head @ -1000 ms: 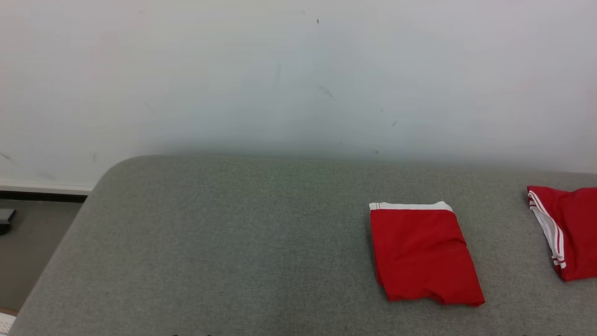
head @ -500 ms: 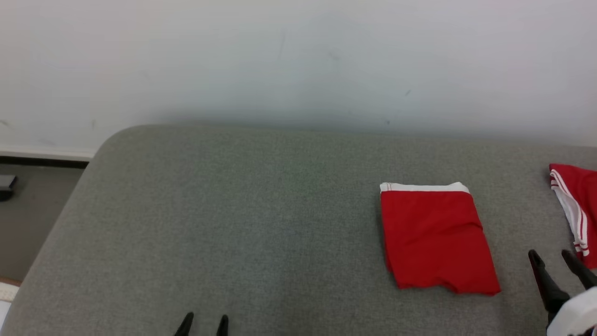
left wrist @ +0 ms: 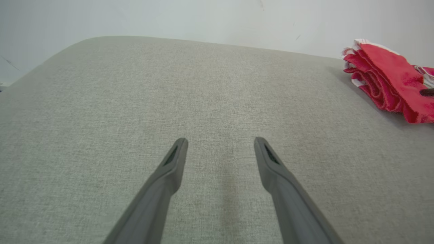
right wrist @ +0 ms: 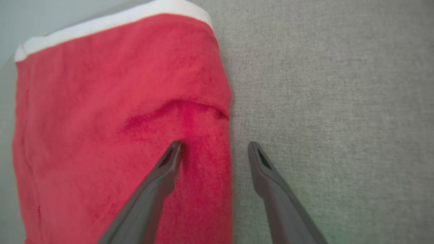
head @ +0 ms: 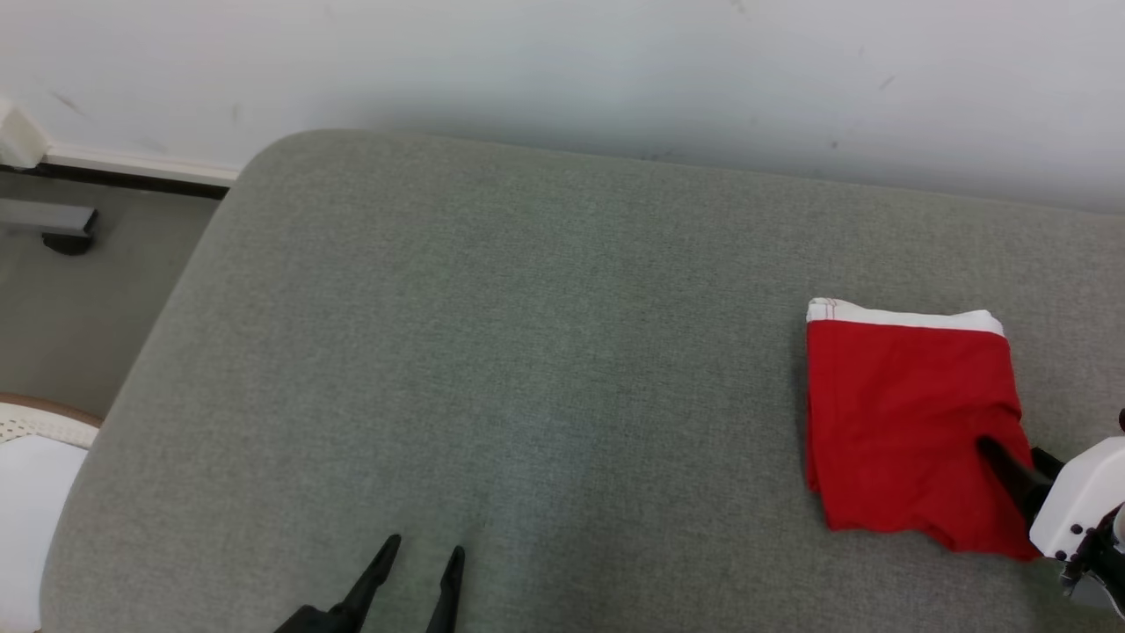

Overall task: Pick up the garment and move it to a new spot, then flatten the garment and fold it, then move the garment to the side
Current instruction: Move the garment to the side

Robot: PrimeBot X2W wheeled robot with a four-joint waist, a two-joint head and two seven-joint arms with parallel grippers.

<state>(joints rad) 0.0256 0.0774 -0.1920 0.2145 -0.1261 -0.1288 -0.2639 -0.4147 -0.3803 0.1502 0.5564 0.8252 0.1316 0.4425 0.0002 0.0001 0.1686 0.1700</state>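
Note:
The garment [head: 905, 413] is red with a white waistband and lies folded flat on the right of the grey cushion [head: 527, 352]. My right gripper [head: 1011, 448] is open at its near right edge. In the right wrist view the right gripper [right wrist: 214, 144] straddles that edge: one finger over the garment [right wrist: 101, 118], the other over bare cushion. My left gripper [head: 420, 563] is open near the front edge, far left of the garment. The left wrist view has the left gripper [left wrist: 220, 140] with nothing between its fingers and the garment [left wrist: 383, 81] at the far right.
A pale wall [head: 562, 61] runs right behind the cushion. The cushion's rounded corner drops to grey floor [head: 79, 308] on the left, where a grey object [head: 53, 224] and a white round thing [head: 26, 501] stand.
The camera has tilted down and turned, shifting the whole picture. My right gripper has come in over the garment's near right edge. My left gripper has risen further into view.

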